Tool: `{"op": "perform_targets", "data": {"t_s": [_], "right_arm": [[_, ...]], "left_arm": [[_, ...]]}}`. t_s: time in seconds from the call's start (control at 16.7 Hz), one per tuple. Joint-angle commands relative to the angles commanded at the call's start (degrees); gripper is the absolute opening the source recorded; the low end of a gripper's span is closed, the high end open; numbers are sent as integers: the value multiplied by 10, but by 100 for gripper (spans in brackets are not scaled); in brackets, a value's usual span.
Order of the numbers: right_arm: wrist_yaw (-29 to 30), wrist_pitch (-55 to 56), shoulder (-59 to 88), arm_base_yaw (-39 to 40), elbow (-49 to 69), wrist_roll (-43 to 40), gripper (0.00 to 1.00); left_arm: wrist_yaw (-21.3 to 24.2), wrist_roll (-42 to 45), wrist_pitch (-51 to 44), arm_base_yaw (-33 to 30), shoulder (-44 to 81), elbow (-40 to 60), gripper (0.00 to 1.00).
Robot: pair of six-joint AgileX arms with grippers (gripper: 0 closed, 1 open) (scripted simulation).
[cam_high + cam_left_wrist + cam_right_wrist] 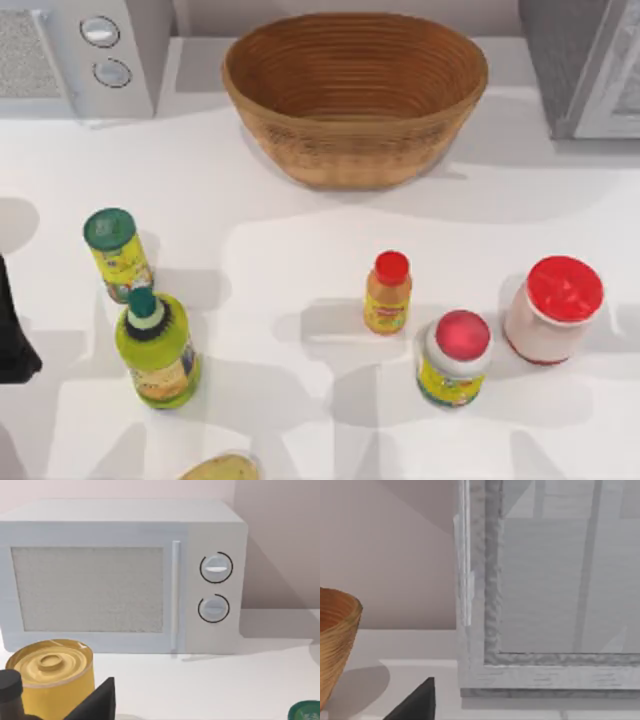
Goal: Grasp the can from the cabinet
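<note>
The cabinet (585,65) stands at the back right, with a grey side and a white framed door. In the right wrist view the cabinet door (550,580) is shut, its handle (465,580) along the edge. No can is visible behind the pane. A dark part of my right gripper (415,702) hangs low in front of the door. A yellow can (50,677) stands on the table before the microwave (120,575), right beside a dark part of my left gripper (95,702). My left arm (15,335) sits at the table's left edge.
A wicker basket (355,95) is at the back centre and the microwave (85,55) at the back left. A green-lidded tube (118,252), green bottle (157,350), orange bottle (387,292), red-lidded jar (455,357) and white jar (553,308) stand across the front.
</note>
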Motion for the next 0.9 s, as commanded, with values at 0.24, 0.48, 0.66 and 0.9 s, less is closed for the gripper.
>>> {"op": "perform_targets", "data": {"t_s": [0.24, 0.48, 0.66, 0.9], "right_arm": [[21, -45, 143, 20, 181, 1, 100], [46, -100, 310, 42, 399, 3, 100], [65, -139, 432, 58, 561, 4, 100], [84, -181, 563, 76, 744, 6, 100]], "left_arm": [[0, 0, 0, 0, 0, 0, 100], [0, 0, 0, 0, 0, 0, 100], [0, 0, 0, 0, 0, 0, 100], [0, 0, 0, 0, 0, 0, 100]]}}
